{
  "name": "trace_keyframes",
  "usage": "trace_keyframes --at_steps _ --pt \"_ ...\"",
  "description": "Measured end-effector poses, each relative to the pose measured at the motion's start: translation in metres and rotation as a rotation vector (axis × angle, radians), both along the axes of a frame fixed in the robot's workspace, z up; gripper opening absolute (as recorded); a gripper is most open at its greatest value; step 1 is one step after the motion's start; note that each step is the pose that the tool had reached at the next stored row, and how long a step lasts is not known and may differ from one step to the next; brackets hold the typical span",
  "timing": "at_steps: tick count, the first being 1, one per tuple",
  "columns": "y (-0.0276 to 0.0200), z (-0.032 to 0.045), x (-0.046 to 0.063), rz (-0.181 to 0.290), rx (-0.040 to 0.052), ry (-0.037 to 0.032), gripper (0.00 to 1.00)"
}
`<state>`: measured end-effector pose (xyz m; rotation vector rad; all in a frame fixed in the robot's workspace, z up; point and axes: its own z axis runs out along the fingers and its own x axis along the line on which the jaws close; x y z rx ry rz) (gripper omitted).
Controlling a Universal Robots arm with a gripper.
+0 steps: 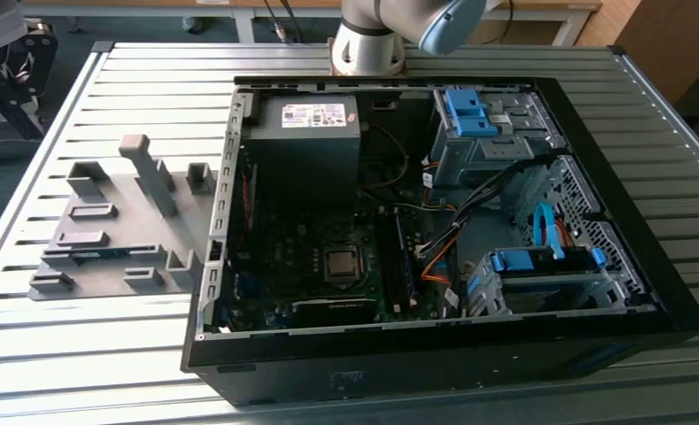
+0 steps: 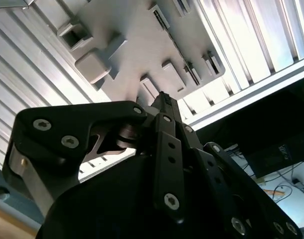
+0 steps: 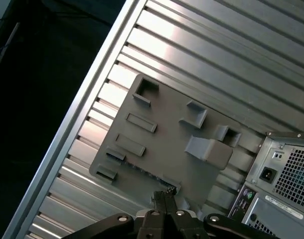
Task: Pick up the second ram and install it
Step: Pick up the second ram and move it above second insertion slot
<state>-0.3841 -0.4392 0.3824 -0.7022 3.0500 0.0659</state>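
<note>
The second ram [image 1: 93, 254] is a thin green-blue stick lying low in the grey holder plate [image 1: 125, 266], on the slatted table at the exterior view's left. In the first wrist view it shows edge-on as a narrow strip [image 3: 147, 173] along the plate's [image 3: 167, 134] near edge. My gripper [image 3: 162, 195] hangs well above the plate, fingers together and holding nothing, with its tips over that strip's end. The second wrist view shows the gripper [image 2: 164, 98] from behind, above the plate [image 2: 137, 40].
An open black computer case [image 1: 444, 354] lies right of the plate, with the motherboard [image 1: 325, 257], power supply [image 1: 307, 124] and blue drive bays [image 1: 479, 115] exposed. Upright grey blocks [image 1: 154, 177] rise from the plate. The arm's base [image 1: 367, 44] stands behind the case.
</note>
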Motion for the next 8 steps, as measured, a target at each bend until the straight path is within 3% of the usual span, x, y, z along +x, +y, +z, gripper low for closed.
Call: trace_keyframes --at_steps 8 --pt "-0.0002 -0.0002 0.0 0.091 -0.004 -0.0001 0.11"
